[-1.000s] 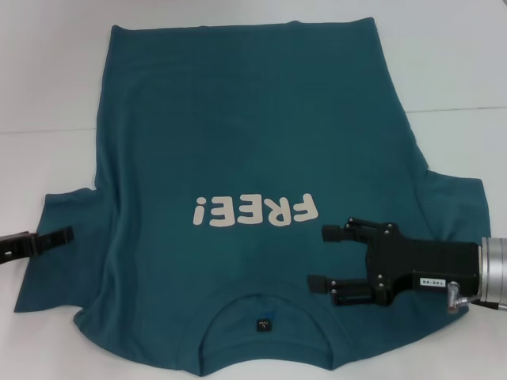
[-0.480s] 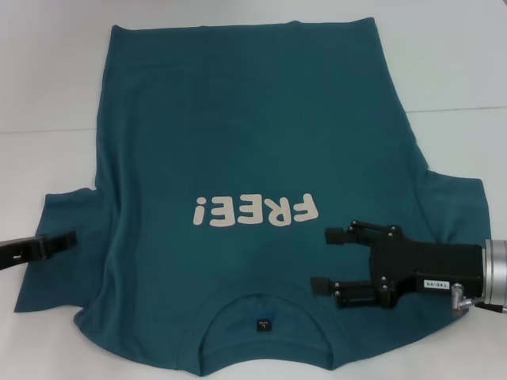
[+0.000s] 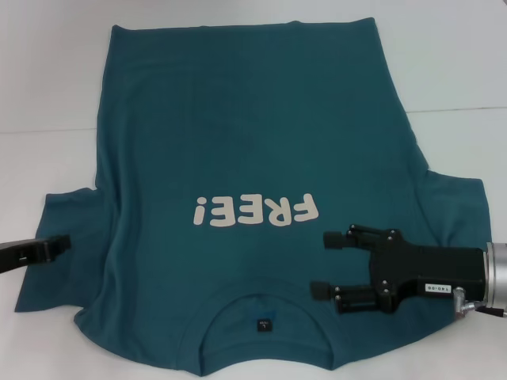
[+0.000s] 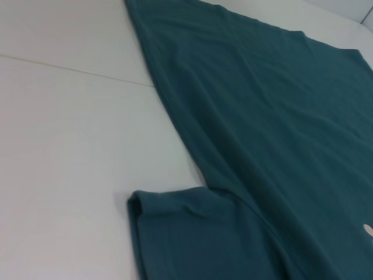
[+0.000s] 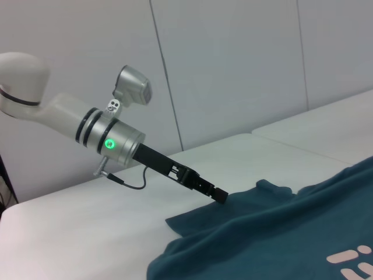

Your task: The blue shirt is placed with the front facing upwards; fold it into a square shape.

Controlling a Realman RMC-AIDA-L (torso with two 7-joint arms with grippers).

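The blue shirt (image 3: 253,158) lies flat across the white table (image 3: 47,79), with bare table open at 9, 12 and 3 o'clock of it. The right gripper (image 3: 326,264), jaws spread, hangs over the shirt's shoulder at 5 o'clock. The left gripper (image 3: 59,242) occupies the sleeve edge at 8 o'clock.
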